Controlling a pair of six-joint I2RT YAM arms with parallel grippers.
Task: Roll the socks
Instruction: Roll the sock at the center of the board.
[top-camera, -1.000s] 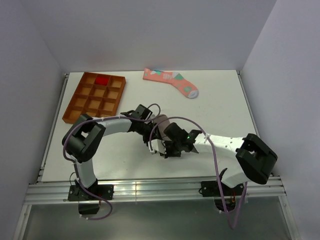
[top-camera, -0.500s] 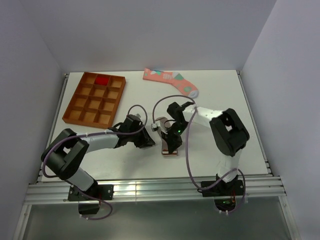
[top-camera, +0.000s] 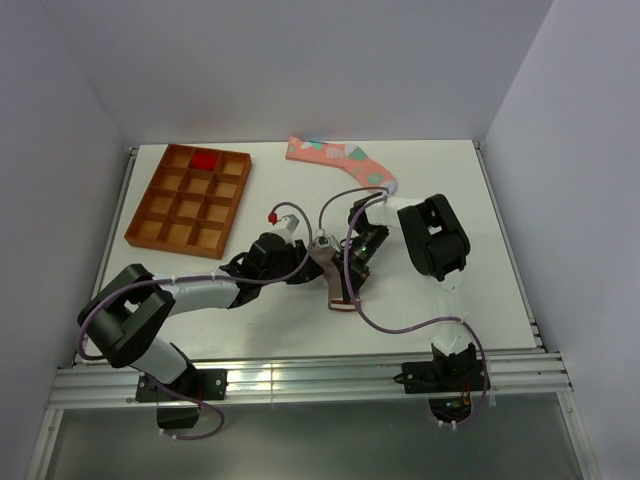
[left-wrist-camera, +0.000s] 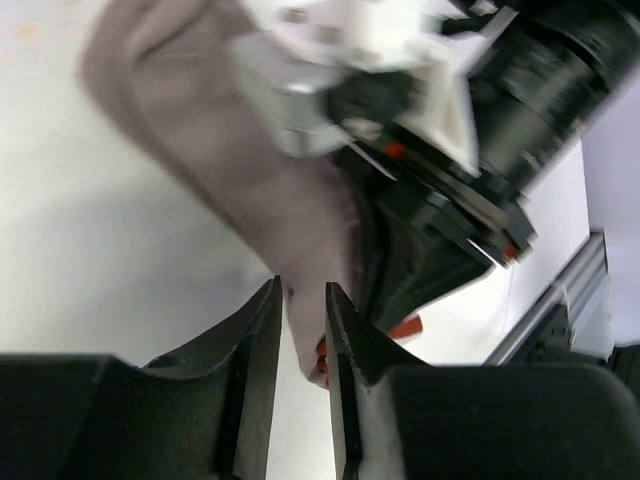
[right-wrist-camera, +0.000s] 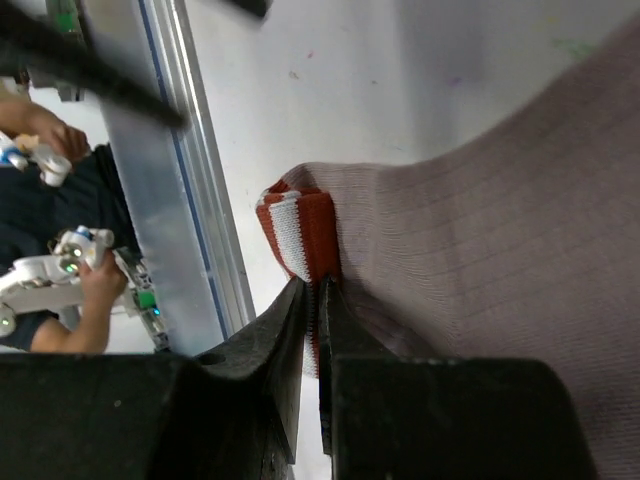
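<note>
Grey-brown sock (top-camera: 333, 268): it lies flat on the tabletop (top-camera: 450, 200), and I take it as my landmark. Its long axis runs roughly far to near. The striped cuff (right-wrist-camera: 298, 232) is at the near end, toward the arm bases.

Right end effector (right-wrist-camera: 312, 285): I see the fingers pressed almost together, nipping the edge of the cuff. It reaches in from the sock's right and far side, so the body of the sock stretches away from its tips.

Left end effector (left-wrist-camera: 300, 290): it comes in from the sock's left. The fingers stand close together with grey fabric filling the gap, but I read that as hovering above the left edge, holding nothing. A sliver of red cuff shows just beyond the tips.

Nearer arm: the right, since it is already on the sock.

What the roll turns on: I judge the cuff has to travel along the long axis, away from the bases and toward the toe.

In the way: the right wrist body sits just beyond the left fingers, so the two arms are crowded over the sock. I would keep them from knocking together.

Salmon-pink sock (top-camera: 340, 165): it lies well beyond the grey-brown sock, at the far edge, and is clear of the work.

Tray (top-camera: 150, 205): it sits far-left of the grey-brown sock and well apart from it. The red sock (top-camera: 204, 160) is in one of its far-row compartments.
</note>
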